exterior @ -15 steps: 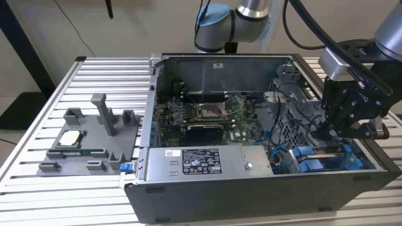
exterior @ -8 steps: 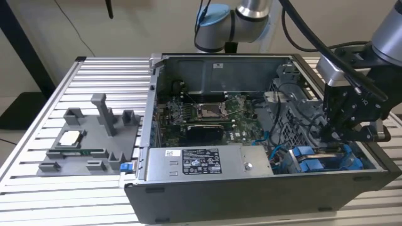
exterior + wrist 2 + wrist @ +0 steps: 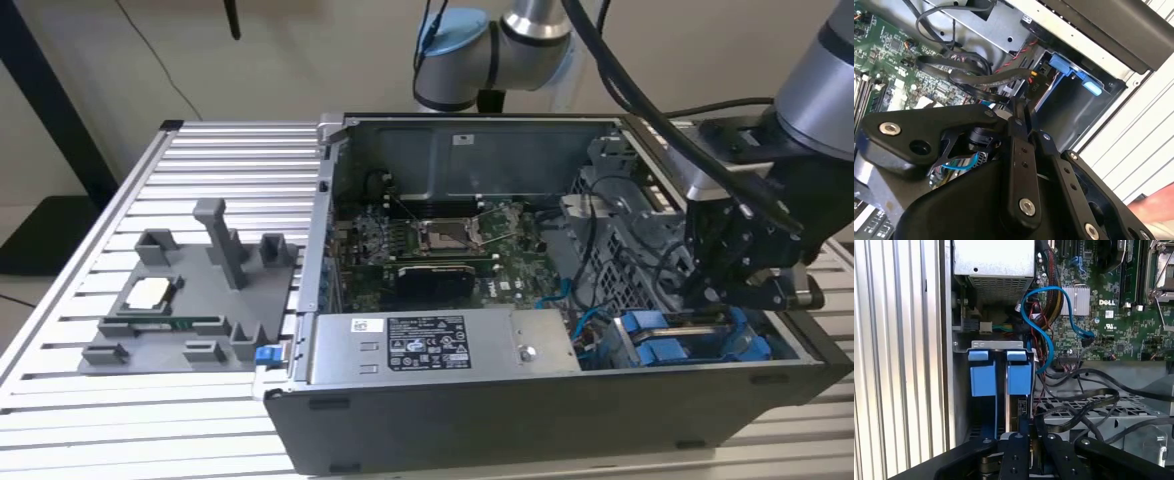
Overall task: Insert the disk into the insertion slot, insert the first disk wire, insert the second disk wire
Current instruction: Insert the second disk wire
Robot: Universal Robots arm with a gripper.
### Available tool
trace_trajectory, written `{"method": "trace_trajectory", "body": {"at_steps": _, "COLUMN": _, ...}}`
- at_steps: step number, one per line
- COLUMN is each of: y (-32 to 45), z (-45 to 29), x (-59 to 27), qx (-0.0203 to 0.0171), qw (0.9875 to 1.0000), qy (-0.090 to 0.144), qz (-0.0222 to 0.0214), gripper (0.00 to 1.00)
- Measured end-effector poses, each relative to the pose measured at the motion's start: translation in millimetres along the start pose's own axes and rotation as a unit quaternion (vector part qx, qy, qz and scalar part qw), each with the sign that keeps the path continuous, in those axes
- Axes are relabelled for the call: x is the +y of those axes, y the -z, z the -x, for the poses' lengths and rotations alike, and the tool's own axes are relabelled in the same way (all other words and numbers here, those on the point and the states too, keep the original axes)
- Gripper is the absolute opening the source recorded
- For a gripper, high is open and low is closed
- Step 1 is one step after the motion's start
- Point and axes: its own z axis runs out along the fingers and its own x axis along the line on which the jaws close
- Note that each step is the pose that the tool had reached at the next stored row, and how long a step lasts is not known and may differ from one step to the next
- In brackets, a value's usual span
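The disk (image 3: 667,345) sits down in the insertion slot (image 3: 747,350), at the front corner of the open computer case (image 3: 534,420) on the exterior view's right, its blue frame showing between the grey walls. In the first wrist view the blue frame pieces (image 3: 999,377) stand side by side inside the grey bay (image 3: 996,344). The end effector (image 3: 727,300) is right over that bay, black fingers (image 3: 1021,440) drawn together and pointing down at the slot's edge; whether they pinch anything I cannot tell. A blue cable (image 3: 1054,315) loops just beside the bay, and black cables (image 3: 1089,400) cross near the fingers. In the second wrist view a black connector (image 3: 1035,82) hangs just beside the bay's blue tab (image 3: 1064,65). The motherboard (image 3: 441,245) lies open in the middle, and the silver power-supply box (image 3: 441,345) sits along the front. A grey fixture (image 3: 187,300) rests on the slatted worktop (image 3: 80,400) beside the case.
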Motion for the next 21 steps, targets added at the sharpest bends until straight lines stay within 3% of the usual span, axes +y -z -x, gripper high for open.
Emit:
{"method": "trace_trajectory", "body": {"at_steps": 11, "y": -4.7, "z": -0.5, "x": 1.9, "qx": 0.0098, "qw": 0.9999, "qy": 0.0, "qz": -0.0031, "gripper": 0.16}}
{"method": "trace_trajectory", "body": {"at_steps": 21, "y": -6.3, "z": 2.7, "x": 2.9, "qx": 0.0112, "qw": 0.9999, "qy": -0.001, "qz": -0.0039, "gripper": 0.16}}
